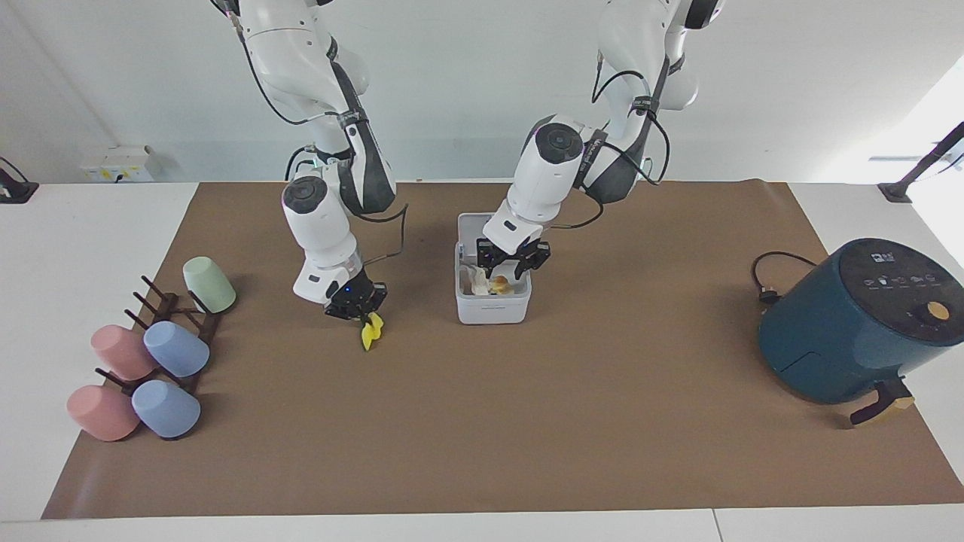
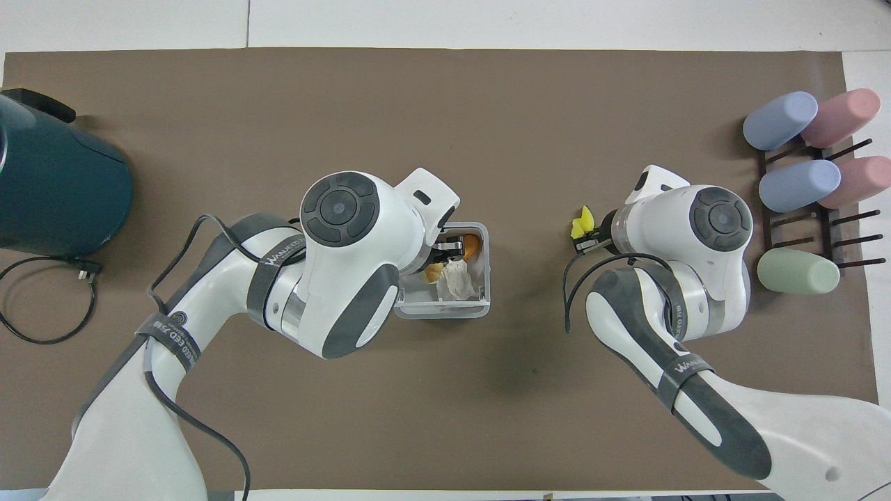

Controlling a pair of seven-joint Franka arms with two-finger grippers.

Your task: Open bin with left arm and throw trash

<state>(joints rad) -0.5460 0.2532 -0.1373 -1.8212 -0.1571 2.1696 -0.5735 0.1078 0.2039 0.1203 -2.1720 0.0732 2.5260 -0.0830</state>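
The white bin [image 1: 493, 309] stands mid-table with its lid [image 1: 468, 224] raised. My left gripper [image 1: 512, 265] hangs open just over the bin's mouth. A crumpled white tissue [image 2: 459, 278] and small orange-yellow scraps [image 1: 498, 284] lie inside. In the overhead view my left arm covers part of the bin [image 2: 484, 278]. My right gripper [image 1: 354, 302] is shut on the bent bright-yellow piece [image 1: 370, 332], which hangs just over the mat toward the right arm's end. The piece also shows in the overhead view [image 2: 579, 225].
A dark-teal air fryer [image 1: 858, 324] with its cable [image 1: 767, 284] sits at the left arm's end. A rack of pastel cups [image 1: 151, 354] lies at the right arm's end. A brown mat [image 1: 482, 436] covers the table.
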